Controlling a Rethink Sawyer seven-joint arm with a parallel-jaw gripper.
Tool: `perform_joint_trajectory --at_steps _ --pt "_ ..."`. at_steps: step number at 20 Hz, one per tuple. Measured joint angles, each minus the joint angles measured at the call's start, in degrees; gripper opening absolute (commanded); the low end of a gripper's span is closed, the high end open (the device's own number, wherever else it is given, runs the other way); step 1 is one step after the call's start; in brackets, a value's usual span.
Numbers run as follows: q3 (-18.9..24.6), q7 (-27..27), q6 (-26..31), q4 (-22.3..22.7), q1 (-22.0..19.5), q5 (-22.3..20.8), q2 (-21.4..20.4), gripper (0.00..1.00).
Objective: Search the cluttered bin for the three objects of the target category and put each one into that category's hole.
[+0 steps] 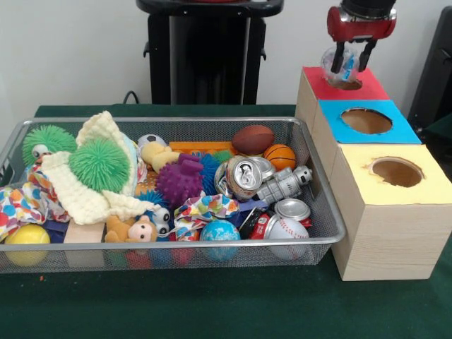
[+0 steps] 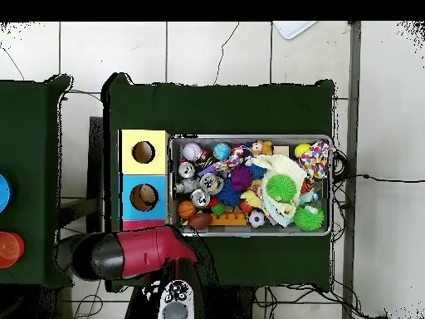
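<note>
You have the gripper [image 1: 349, 65] directly over the hole in the red box [image 1: 369, 87], its two dark fingers clamped on a small clear object [image 1: 337, 62] with a touch of blue on it, likely a crushed plastic bottle, though it is too small to name for sure. It hangs between the fingers, its bottom just above the hole's rim. From overhead the arm hides both the object and most of the red box.

Judge it as light, thin-walled and slick: it will give under the fingers and could twist or slip, so a hold across its middle looks best. Being so light it may catch on the rim instead of falling, so centre it over the opening before you let go.

The blue box [image 1: 399, 126] and the yellow box [image 1: 431, 180] stand in a row just beyond the red one, nearer the front camera. Well off to the side and below the gripper, the wire bin [image 1: 321, 205] holds crushed cans [image 1: 244, 176], balls and soft toys; you cannot tell from here which of them share the category
</note>
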Motion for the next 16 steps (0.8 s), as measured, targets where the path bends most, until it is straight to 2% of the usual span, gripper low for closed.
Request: perform_joint_trajectory --at_steps 5,11,16 --pt "-0.46 0.06 -3.93 -1.16 0.84 0.76 2.57 0.00" --pt "-1.88 0.06 -3.73 -2.29 2.01 1.69 3.59 0.00" --pt "-3.69 0.06 -1.13 -4.55 3.97 2.04 4.57 0.00"
